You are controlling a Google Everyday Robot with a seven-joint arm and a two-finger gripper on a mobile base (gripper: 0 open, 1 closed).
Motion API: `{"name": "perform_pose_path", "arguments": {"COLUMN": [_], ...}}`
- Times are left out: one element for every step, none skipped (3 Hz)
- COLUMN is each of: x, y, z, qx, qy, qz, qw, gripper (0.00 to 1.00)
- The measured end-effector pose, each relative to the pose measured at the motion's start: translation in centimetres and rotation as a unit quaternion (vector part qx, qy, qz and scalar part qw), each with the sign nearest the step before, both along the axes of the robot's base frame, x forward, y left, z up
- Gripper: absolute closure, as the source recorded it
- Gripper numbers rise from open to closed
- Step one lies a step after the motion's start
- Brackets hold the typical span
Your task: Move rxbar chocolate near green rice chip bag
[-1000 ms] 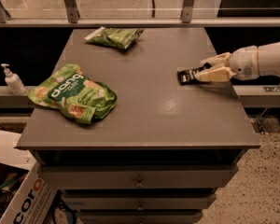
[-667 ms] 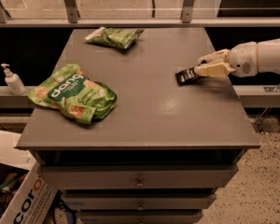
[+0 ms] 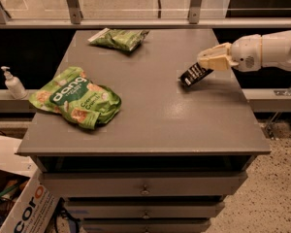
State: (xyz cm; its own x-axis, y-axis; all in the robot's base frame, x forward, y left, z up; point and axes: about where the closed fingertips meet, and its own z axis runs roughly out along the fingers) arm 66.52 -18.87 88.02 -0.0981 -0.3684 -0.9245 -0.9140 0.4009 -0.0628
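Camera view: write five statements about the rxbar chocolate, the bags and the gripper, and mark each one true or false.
1. The gripper holds the rxbar chocolate by one end, over the right side of the table. True.
2. The rxbar chocolate lies touching the green rice chip bag. False: the two are well apart, with the bag at the table's left side.
3. The green rice chip bag lies flat on the table. True.
4. The darker green bag sits at the table's near edge. False: it lies at the far edge.
5. The pump bottle stands on the table. False: it stands on a ledge to the table's left.
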Motion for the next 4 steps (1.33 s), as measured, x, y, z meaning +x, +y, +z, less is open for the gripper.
{"name": "perform_pose_path", "arguments": {"x": [0.5,0.5,0.3,-0.8], "y": [1.5,1.6,1.8,3.7], "z": [1.6,1.6,1.4,2.6], "qx": [0.026,0.027,0.047,0.099], "qy": [-0.012,-0.012,-0.003,0.004], "qz": [0.007,0.008,0.003,-0.009], "qw": [0.9996,0.9995,0.9989,0.9951], "gripper": [1.00,1.00,1.00,1.00]}}
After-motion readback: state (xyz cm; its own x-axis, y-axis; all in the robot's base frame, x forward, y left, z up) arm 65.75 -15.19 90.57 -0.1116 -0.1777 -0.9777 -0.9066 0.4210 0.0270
